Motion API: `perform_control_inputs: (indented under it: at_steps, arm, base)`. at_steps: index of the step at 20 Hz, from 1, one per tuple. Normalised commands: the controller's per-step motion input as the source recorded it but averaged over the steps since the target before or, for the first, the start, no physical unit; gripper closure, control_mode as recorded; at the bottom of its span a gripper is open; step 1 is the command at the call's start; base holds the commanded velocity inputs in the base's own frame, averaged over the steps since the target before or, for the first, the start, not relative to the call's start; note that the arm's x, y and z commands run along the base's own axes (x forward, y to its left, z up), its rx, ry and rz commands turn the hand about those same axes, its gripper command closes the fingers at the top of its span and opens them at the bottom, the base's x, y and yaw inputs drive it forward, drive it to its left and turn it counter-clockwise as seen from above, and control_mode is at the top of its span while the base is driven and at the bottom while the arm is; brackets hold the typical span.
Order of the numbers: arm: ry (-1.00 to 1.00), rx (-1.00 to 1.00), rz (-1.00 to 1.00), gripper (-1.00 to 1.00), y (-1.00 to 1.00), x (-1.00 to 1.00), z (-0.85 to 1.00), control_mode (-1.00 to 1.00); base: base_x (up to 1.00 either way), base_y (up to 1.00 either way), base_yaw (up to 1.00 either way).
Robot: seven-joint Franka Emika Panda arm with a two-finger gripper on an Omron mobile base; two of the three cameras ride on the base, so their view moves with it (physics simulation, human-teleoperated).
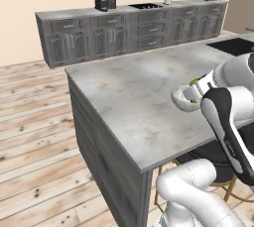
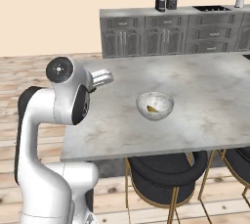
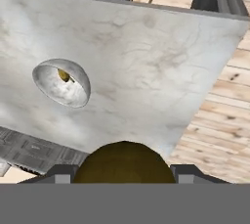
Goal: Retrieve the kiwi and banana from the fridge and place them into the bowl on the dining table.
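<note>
Kiwi (image 3: 124, 162) clamped between my gripper (image 3: 124, 173) fingers, held above dining table (image 2: 205, 91). Bowl (image 2: 155, 106) sits on marbled top near stool-side edge, banana (image 2: 152, 109) lying inside it.

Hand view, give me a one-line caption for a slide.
Kiwi held between the fingers above the dining table, bowl with banana ahead.

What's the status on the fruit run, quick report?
Gripper shut on the kiwi, above the dining table. Banana already in the bowl. Nothing between gripper and bowl.
</note>
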Motion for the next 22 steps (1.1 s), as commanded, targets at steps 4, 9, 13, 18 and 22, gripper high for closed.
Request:
perform_control_inputs:
  at_steps: [4, 9, 13, 18, 22]
  arm:
    - [0.2, -0.04, -0.19, 1.0, -0.43, 0.59, -0.1, -1.0]
    - [0.12, 0.0, -0.17, 1.0, -0.44, 0.56, -0.21, -1.0]
    - [0.04, 0.0, -0.12, 1.0, -0.44, 0.57, -0.48, -1.0]
    - [0.0, 0.0, -0.07, 1.0, -0.47, 0.58, -0.53, -1.0]
    - [0.0, 0.02, -0.01, 1.0, -0.39, 0.55, -0.37, -1.0]
  base:
    - [0.0, 0.0, 0.0]
    - [0.0, 0.0, 0.0]
    - [0.0, 0.0, 0.0]
    - [0.0, 0.0, 0.0]
    - [0.0, 0.0, 0.0]
